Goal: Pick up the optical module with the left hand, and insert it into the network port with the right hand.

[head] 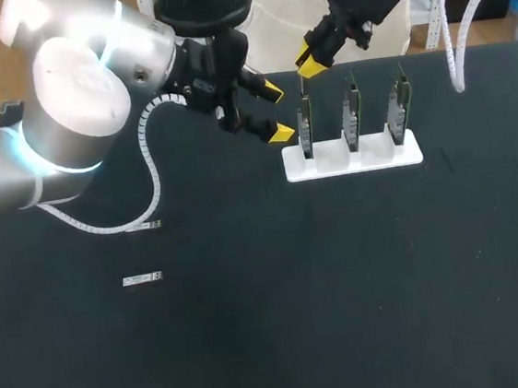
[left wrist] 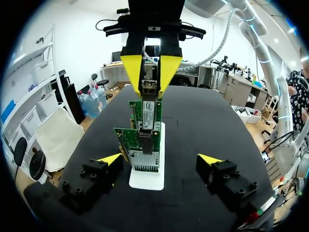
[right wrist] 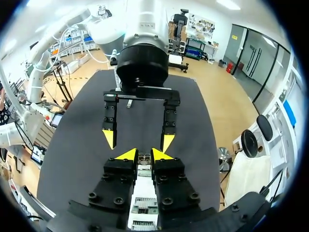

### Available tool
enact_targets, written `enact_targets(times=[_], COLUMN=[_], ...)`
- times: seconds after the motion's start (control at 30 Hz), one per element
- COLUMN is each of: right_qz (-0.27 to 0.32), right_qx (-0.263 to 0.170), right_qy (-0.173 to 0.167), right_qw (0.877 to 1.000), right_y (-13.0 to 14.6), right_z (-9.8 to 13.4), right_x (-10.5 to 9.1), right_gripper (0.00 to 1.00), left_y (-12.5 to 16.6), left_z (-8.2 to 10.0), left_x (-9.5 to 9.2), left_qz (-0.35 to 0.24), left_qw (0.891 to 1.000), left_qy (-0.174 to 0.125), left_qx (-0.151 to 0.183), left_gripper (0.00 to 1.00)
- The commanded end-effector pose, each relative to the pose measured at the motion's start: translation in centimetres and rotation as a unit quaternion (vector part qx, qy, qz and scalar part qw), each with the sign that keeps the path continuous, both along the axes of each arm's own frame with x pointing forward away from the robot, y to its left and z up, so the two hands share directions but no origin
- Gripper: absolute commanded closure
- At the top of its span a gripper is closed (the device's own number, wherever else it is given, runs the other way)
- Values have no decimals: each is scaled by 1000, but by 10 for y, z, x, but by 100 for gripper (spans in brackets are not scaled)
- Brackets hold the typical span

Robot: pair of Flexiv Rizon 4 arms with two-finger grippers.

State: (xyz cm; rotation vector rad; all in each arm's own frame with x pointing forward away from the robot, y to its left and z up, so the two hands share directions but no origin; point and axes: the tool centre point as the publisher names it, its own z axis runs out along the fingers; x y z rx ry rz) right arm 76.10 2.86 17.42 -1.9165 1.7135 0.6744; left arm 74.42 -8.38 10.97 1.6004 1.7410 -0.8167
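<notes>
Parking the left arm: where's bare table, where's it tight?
Bare: the table between the white holder and the near edge, right of two small silvery pieces. Tight: the leftmost card, open left claw beside it, right claw above holding the module.

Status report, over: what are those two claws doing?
Right gripper shut on optical module, above end network card. Left gripper open, alongside. Nothing blocking.

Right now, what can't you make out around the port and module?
- The network port: in the right wrist view the right gripper covers it; in the head view it is too small. Whether the optical module is seated is unclear.
- The rear cards: in the left wrist view the front card hides most of them.
- The two small parts on the table: head view, too small to identify.
</notes>
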Motion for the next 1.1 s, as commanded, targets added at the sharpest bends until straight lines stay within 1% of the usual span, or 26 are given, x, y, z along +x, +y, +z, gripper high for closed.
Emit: enact_targets(times=[0.03,0.27,0.77,0.87,1.1], right_qz=[0,-5,-25,-24,-29], right_qx=[1,1,13,11,24], right_qy=[3,-4,2,-3,-16], right_qw=[1000,1000,1000,1000,999], right_y=[1,2,0,-1,-1], right_z=[-1,-2,-5,-3,4], right_x=[6,8,0,-2,-5], right_gripper=[100,100,100,100,100], left_y=[-1,-1,-1,-1,-1], left_z=[0,0,0,0,0], left_x=[-1,-1,-1,-1,-1], left_qz=[1,1,1,1,1], left_qw=[1000,1000,1000,1000,1000], left_qy=[0,0,0,0,0], left_qx=[1,1,1,1,1], left_gripper=[0,0,0,0,0])
